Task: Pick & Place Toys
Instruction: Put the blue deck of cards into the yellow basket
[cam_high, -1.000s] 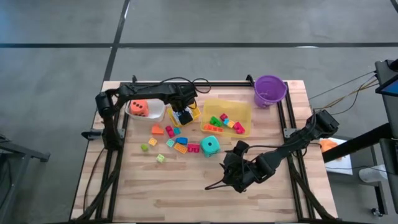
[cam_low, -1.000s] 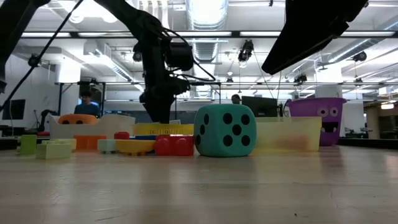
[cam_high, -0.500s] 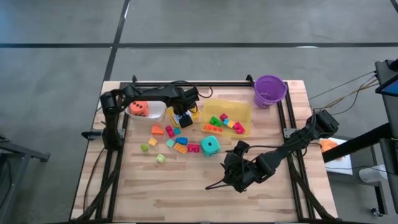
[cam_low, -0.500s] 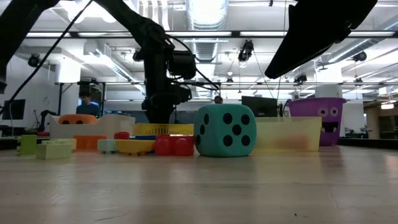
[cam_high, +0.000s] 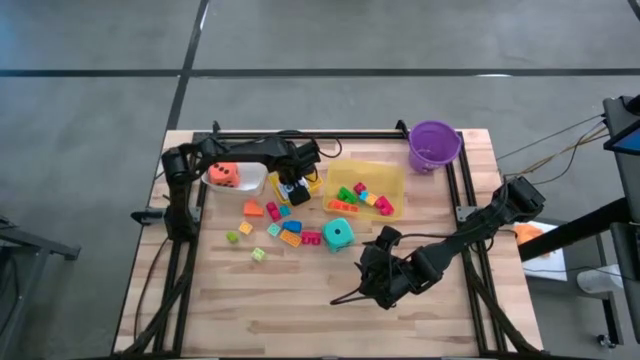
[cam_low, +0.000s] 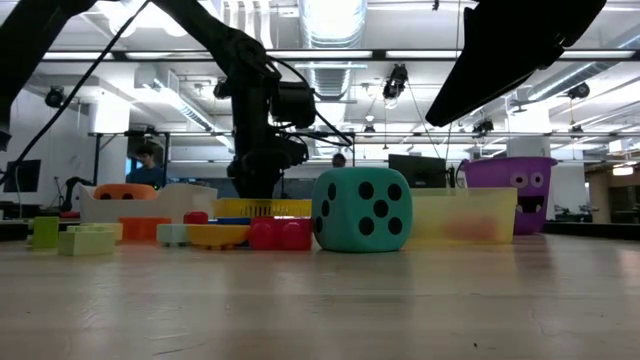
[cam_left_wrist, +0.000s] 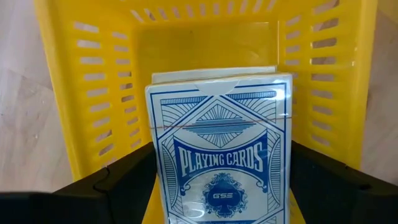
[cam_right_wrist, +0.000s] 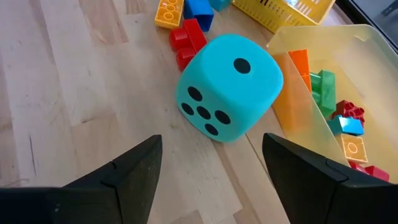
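Since a second ago, left gripper (cam_left_wrist: 217, 186) shifted slightly over the yellow basket (cam_left_wrist: 93, 93), jaws spread beside the playing-card box (cam_left_wrist: 221, 155) inside. Right gripper (cam_right_wrist: 211, 171) hovers open near the teal die (cam_right_wrist: 227, 87).

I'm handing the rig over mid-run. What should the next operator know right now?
Left gripper: over the yellow basket, fingers open either side of the playing card box, which sits in the basket.
Right gripper: open, empty, aimed at the teal die on the table.
Done: orange die in the white bin; several bricks in the yellow tub.
Left: teal die and the loose bricks on the table.
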